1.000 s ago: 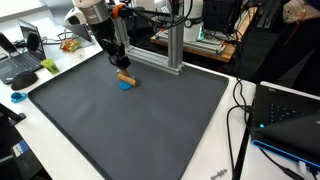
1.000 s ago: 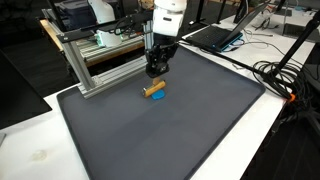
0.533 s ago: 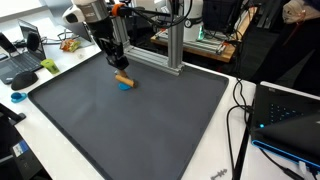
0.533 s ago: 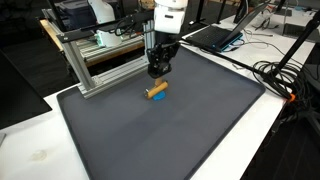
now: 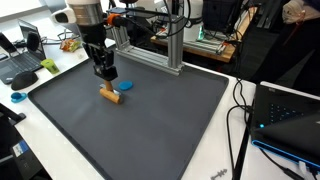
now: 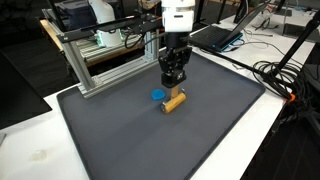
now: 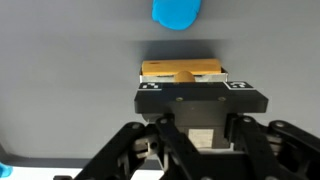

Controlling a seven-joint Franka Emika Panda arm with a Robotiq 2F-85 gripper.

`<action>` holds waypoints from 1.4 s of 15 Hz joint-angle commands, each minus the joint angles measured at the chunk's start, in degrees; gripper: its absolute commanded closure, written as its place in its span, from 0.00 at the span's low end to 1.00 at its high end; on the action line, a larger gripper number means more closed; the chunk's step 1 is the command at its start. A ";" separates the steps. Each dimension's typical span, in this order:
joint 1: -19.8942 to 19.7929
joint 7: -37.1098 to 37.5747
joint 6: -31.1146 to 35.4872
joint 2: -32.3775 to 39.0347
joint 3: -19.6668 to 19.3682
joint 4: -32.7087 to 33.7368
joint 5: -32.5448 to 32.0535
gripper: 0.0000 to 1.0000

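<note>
My gripper (image 5: 104, 78) points straight down over a dark grey mat (image 5: 150, 120) and is shut on a short orange wooden roller (image 5: 110, 95). The roller lies level, at or just above the mat. A small blue disc (image 5: 124, 86) lies on the mat right beside the roller. Both exterior views show this: gripper (image 6: 172, 82), roller (image 6: 174, 101), disc (image 6: 158, 96). In the wrist view the roller (image 7: 180, 71) sits just past the gripper body (image 7: 185, 100), and the disc (image 7: 177, 11) is at the top edge. The fingertips are hidden there.
An aluminium frame (image 5: 165, 55) stands along the mat's far edge, close behind the gripper (image 6: 100, 70). Laptops (image 5: 290, 120) and cables (image 6: 285, 80) lie on the white table around the mat. A desk with clutter (image 5: 30, 60) is off to the side.
The gripper has moved away from the frame across the mat, taking the wooden roller with it. The roller was over the blue disc and is now beside it; the disc stayed.
</note>
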 commanded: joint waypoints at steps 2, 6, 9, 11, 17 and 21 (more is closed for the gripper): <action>-1.93 -8.58 3.34 -1.03 2.67 -2.07 1.81 0.78; -4.40 -23.03 0.01 -8.74 5.22 -6.75 1.48 0.78; -5.04 -32.77 -3.14 -13.48 6.03 -9.14 1.22 0.78; -4.78 -39.05 -6.11 -15.36 5.62 -9.63 0.87 0.78; -4.05 -58.67 -11.03 -17.09 3.50 -11.26 -0.46 0.78; -3.10 -59.73 -10.49 -15.27 2.75 -10.47 0.10 0.53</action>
